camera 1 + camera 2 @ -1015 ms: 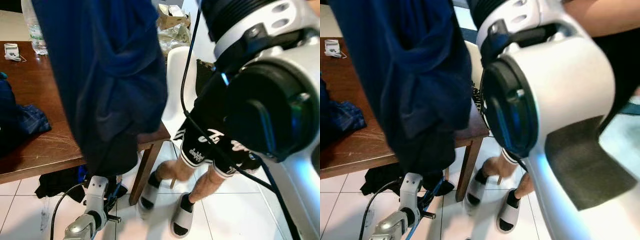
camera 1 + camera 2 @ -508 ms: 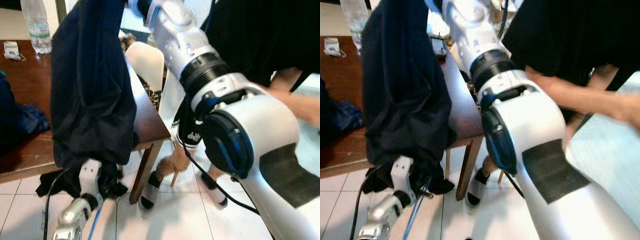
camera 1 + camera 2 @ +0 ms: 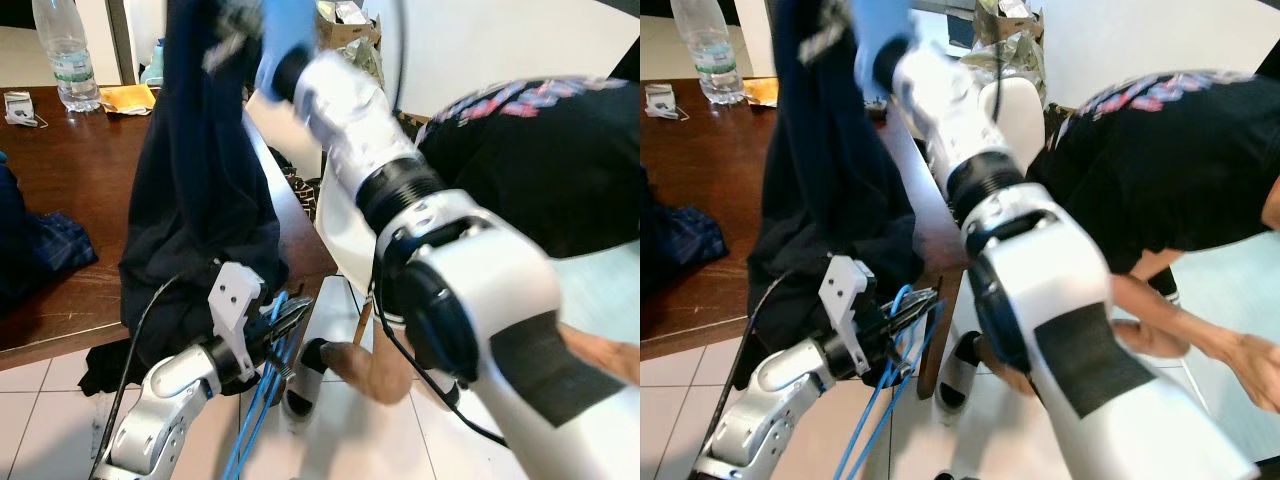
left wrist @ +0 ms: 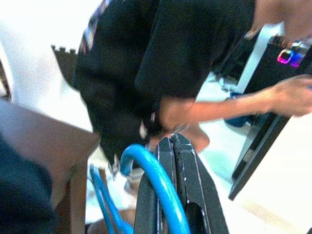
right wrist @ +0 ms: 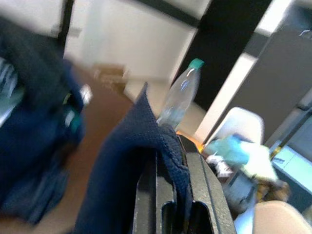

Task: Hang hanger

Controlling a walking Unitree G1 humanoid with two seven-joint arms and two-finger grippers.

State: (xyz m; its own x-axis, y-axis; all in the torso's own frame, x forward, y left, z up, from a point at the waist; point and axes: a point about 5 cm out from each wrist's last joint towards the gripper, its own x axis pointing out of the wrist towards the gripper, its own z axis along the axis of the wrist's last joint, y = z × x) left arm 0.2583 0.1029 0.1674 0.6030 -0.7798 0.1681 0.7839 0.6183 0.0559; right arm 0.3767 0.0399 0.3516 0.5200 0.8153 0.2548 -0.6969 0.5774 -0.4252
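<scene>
Blue hanger [image 3: 262, 395] is pinched between the closed fingers of the left gripper [image 3: 283, 322], low beside the table's [image 3: 70, 190] corner; its hook curves over the fingertips [image 4: 181, 161] in the left wrist view. Dark navy cloth [image 3: 205, 190] is held up above the table edge by the right gripper [image 5: 170, 161], whose fingers are clamped on a fold of it. Cloth hangs down to the table corner, just above the left gripper. A bottle [image 3: 58, 55] stands at the table's far edge. A person [image 3: 1170, 170] in a black shirt is bent over to the right, near a white chair [image 3: 1015, 110].
</scene>
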